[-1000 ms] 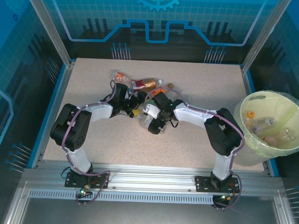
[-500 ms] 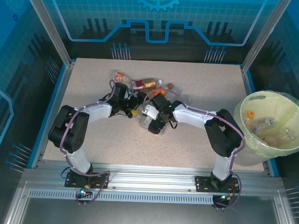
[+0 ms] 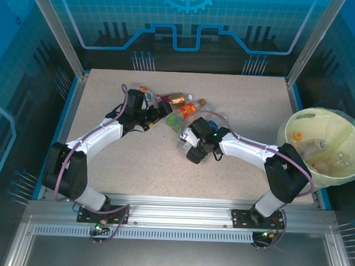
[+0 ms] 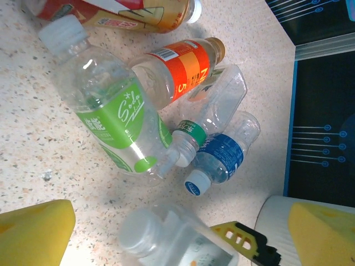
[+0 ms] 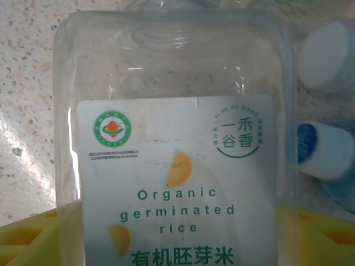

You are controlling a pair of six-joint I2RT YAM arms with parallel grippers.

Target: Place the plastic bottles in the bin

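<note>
One white-labelled bottle (image 5: 177,166) lies lengthwise between the jaws of the right gripper (image 5: 177,241), perhaps pinched, while the left gripper (image 4: 177,233), just beyond to the left, gapes wide.

A green-labelled bottle (image 4: 113,124) lies left of centre, an orange-labelled bottle (image 4: 180,58) touching its upper right side. A blue-labelled bottle (image 4: 222,158) lies just right of centre. Two yellow pads (image 4: 33,230) stand wide apart in the bottom corners.

Even, bright light from above falls on the speckled beige worktop (image 3: 242,106), with only faint soft shadows beneath the arms (image 3: 101,133), and the blue walls (image 3: 16,75) around it stay dim. White glare streaks the clear plastic bottle with the green label (image 4: 111,119). On the clear square plastic bottle with the white rice label (image 5: 175,166) the print is sharp, while the white bottle caps (image 5: 327,55) at 3 o'clock blur.
</note>
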